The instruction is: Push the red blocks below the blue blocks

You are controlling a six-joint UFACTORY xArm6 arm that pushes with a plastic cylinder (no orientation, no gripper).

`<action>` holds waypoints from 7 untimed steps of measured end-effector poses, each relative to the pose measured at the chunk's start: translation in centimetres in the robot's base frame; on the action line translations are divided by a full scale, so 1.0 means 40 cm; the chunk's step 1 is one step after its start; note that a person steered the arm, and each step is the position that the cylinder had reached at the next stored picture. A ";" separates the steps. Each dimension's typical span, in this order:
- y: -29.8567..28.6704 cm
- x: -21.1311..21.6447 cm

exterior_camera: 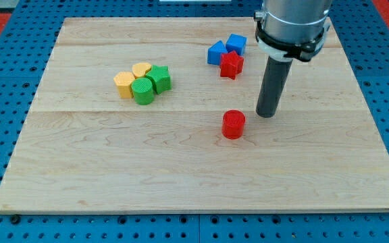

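Note:
A red cylinder (234, 125) stands alone near the board's middle right. A red star-shaped block (231, 65) sits higher up, touching the lower edges of two blue blocks: a blue triangular block (215, 52) on the left and a blue cube (236, 44) on the right. My tip (267, 113) rests on the board just right of and slightly above the red cylinder, apart from it, and below right of the red star.
A cluster at the upper left holds a yellow hexagonal block (123, 84), a yellow heart-shaped block (141, 69), a green cylinder (142, 91) and a green block (159, 78). The wooden board (113, 169) lies on a blue perforated table.

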State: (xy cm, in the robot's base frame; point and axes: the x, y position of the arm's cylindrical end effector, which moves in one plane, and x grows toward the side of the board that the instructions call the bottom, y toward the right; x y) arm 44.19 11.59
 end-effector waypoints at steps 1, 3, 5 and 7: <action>0.002 -0.018; -0.055 0.153; -0.163 0.038; -0.253 0.055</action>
State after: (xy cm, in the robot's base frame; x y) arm 46.40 1.49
